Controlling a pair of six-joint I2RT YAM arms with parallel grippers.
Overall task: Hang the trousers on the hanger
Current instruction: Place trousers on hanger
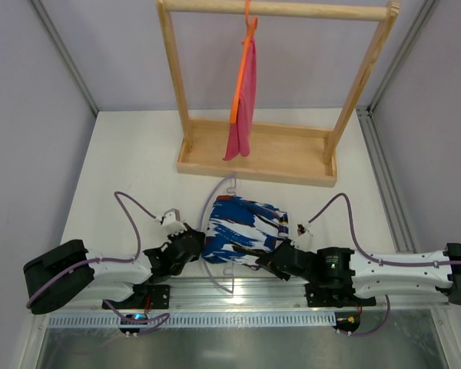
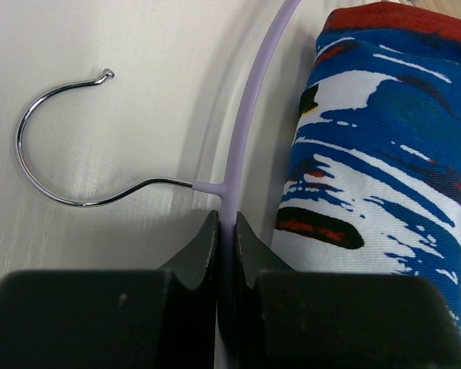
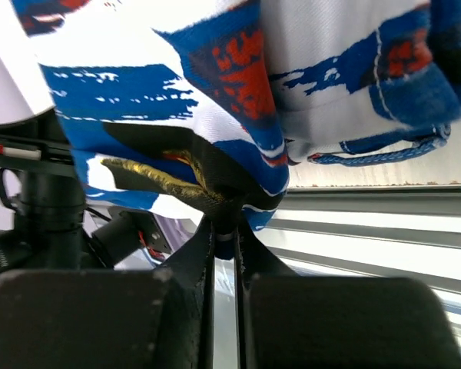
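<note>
- While the left claw (image 2: 224,224) is pressed together on the thin lilac bar of the hanger (image 2: 250,115), just below the spot where the silver hook (image 2: 20,146) joins it, we see the trousers (image 1: 242,224) lying just beside that claw, on its right.
- The hanger lies flat on the white tabletop (image 1: 123,154). Its bar runs along the left edge of the cloth, and we cannot tell whether any of it passes underneath.
- The right claw (image 3: 224,227) is nearly closed and pinches a fold at the near edge of the trousers. In the right wrist view the print bunches up right above the fingertips, with a black and gold patch at the pinch.
- A blue cord (image 3: 384,154) hangs in a loop from the cloth to the right of that pinch.
- The trousers sit as a folded heap between the two claws, near the front middle of the tabletop.
- Behind them stands a wooden rack (image 1: 257,157). An orange hanger (image 1: 249,21) with pink cloth (image 1: 244,100) hangs from its top rail, well apart from both claws.
</note>
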